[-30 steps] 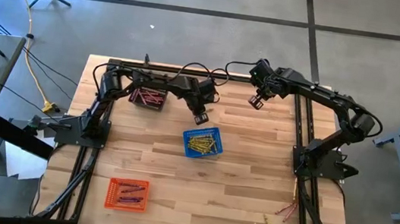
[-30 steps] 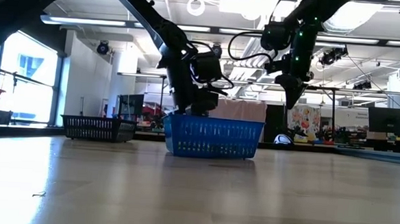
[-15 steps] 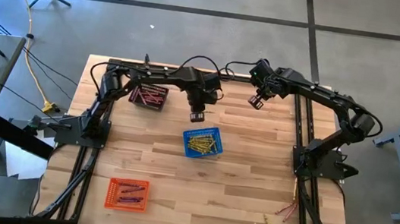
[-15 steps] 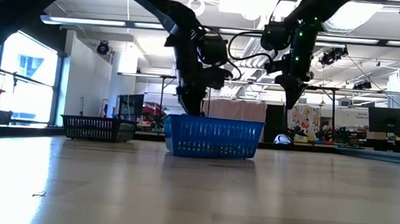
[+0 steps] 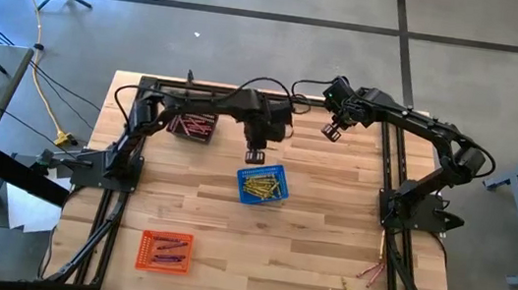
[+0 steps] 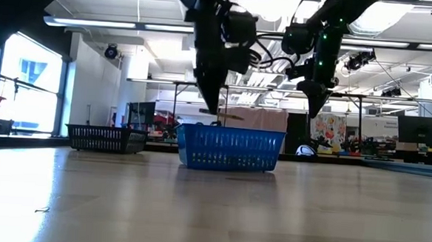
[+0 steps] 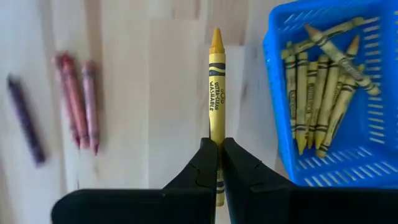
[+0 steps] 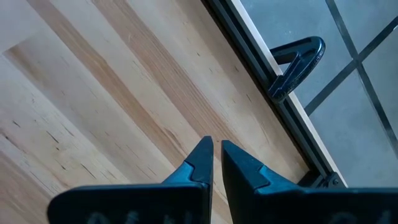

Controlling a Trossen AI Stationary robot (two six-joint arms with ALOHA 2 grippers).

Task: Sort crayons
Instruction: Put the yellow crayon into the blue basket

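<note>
Wooden planks make up the table (image 5: 308,230), which sits on a grey concrete floor. Three small mesh baskets stand on it: a blue basket (image 5: 262,186) near the middle holding many yellow crayons (image 7: 320,93), a black basket (image 5: 192,125) toward the far left with reddish crayons in it, and an orange basket (image 5: 165,251) near the front left with purple ones. So most of the sorting looks done.

The left gripper (image 5: 255,153) hangs in the air just behind the blue basket, its fingers pinched on a single yellow crayon (image 7: 216,99) that lies about level across the tips. That crayon probably belongs with the other yellow ones and is not yet over the basket. In the left wrist view, a few loose crayons (image 7: 78,99), pink-red and one purple, lie on the bare wood beside the blue basket. More stray crayons (image 5: 358,284) rest by the front right corner. These remain to be sorted.

The right gripper (image 5: 332,131) waits above the far edge of the table, fingers nearly together and holding nothing.
</note>
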